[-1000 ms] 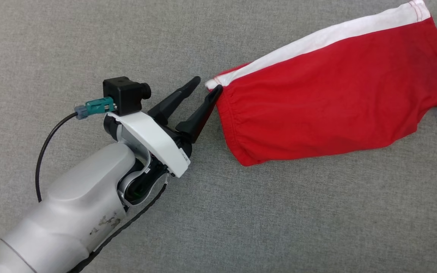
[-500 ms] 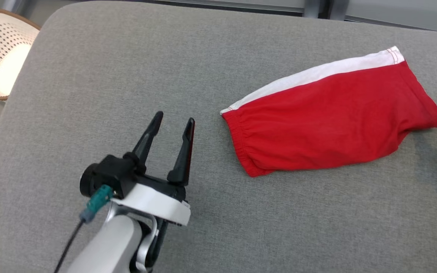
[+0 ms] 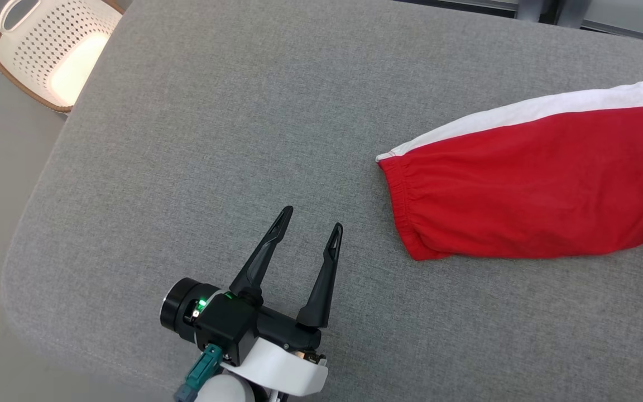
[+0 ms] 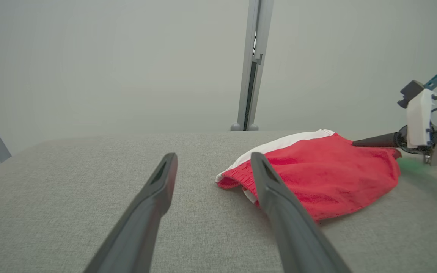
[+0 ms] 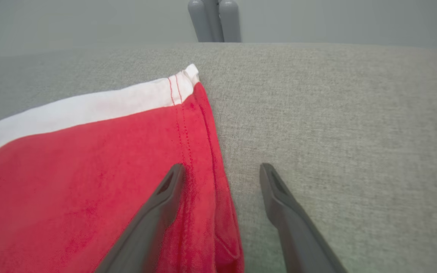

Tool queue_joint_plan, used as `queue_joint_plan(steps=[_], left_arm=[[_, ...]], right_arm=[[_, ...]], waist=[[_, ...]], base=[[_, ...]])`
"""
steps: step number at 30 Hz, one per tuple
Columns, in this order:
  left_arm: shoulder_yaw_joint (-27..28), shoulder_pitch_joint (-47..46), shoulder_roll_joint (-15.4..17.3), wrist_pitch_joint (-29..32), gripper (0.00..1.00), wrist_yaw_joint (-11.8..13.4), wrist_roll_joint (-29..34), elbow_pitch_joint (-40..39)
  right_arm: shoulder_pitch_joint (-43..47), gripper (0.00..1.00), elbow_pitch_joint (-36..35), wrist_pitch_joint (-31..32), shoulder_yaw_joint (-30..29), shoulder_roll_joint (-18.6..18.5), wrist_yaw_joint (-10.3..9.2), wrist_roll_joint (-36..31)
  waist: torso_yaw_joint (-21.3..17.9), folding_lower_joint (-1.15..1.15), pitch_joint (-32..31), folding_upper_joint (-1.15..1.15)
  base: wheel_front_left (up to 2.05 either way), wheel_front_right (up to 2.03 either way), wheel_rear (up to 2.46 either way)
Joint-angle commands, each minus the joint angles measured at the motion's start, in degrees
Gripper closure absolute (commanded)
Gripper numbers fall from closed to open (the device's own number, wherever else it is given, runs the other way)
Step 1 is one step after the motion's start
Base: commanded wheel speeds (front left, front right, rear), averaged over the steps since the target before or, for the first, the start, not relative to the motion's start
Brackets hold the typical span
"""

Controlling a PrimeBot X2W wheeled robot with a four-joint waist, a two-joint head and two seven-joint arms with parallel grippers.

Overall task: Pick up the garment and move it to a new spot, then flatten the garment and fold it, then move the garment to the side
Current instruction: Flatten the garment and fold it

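Observation:
The garment (image 3: 533,195) is a pair of red shorts with a white side stripe, lying folded flat on the grey cushion at the right of the head view. My left gripper (image 3: 312,218) stands open near the front edge, well left of the elastic waistband and apart from it. In the left wrist view the garment (image 4: 317,178) lies beyond the open left gripper (image 4: 214,155), to its right. My right gripper (image 5: 220,170) is open over the hem of the garment (image 5: 70,170), one finger above red cloth and the other above bare cushion. Nothing is held.
A white perforated basket (image 3: 53,50) stands on the floor off the cushion's far left corner. The grey cushion (image 3: 187,139) rounds off at its left and front edges. A metal post (image 4: 254,64) rises behind the cushion. A finger (image 4: 374,141) of the right arm shows past the garment.
The head camera has shifted. My left gripper moved away from the waistband corner, opened wider and drew back to the lower left. The garment lies still.

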Motion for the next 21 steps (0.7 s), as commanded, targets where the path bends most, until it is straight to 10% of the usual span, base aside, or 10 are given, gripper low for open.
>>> queue_joint_plan(steps=[1, 7, 8, 9, 10, 21], left_arm=[[0.49, 0.7, -0.23, -0.06, 0.0, -0.49, 0.64, -0.07], [1.62, 1.79, -0.97, -0.06, 0.0, -1.47, 2.11, 0.48], [1.93, 1.8, -1.11, -0.06, 0.0, -1.66, 2.46, 0.53], [2.19, 1.89, -1.25, -0.06, 0.0, -1.86, 2.75, 0.57], [2.44, 2.11, -1.37, -0.06, 0.0, -1.96, 2.86, 0.66], [4.35, 4.46, -1.82, -0.07, 0.0, -3.44, 4.52, 2.16]], right_arm=[[-0.75, 0.0, 1.44, 0.97, 0.67, 0.52, -0.01, -1.2], [-0.81, 0.0, 6.49, 4.21, 2.42, 3.24, -0.01, -2.82], [-0.71, 0.15, 7.0, 4.49, 2.77, 3.85, 0.0, -2.89], [-0.53, 0.67, 7.23, 4.65, 2.93, 4.34, 0.01, -2.66], [-0.36, 0.98, 7.27, 4.8, 3.14, 4.68, 0.08, -2.38], [1.93, 1.0, -0.33, -0.75, 4.99, 3.12, -0.01, 0.95]], waist=[[0.66, 0.0, 0.32, 0.0], [1.54, 0.0, 0.05, 0.0], [1.61, 0.0, -0.06, 0.0], [1.65, 0.0, -0.19, 0.0], [1.63, 0.0, -0.32, 0.0], [-4.36, 0.0, -4.63, 0.0]], base=[[0.0, 0.0, 0.0], [0.0, 0.0, 0.0], [0.0, 0.0, 0.0], [0.0, 0.0, 0.0], [0.0, 0.0, 0.0], [0.0, 0.0, 0.0]])
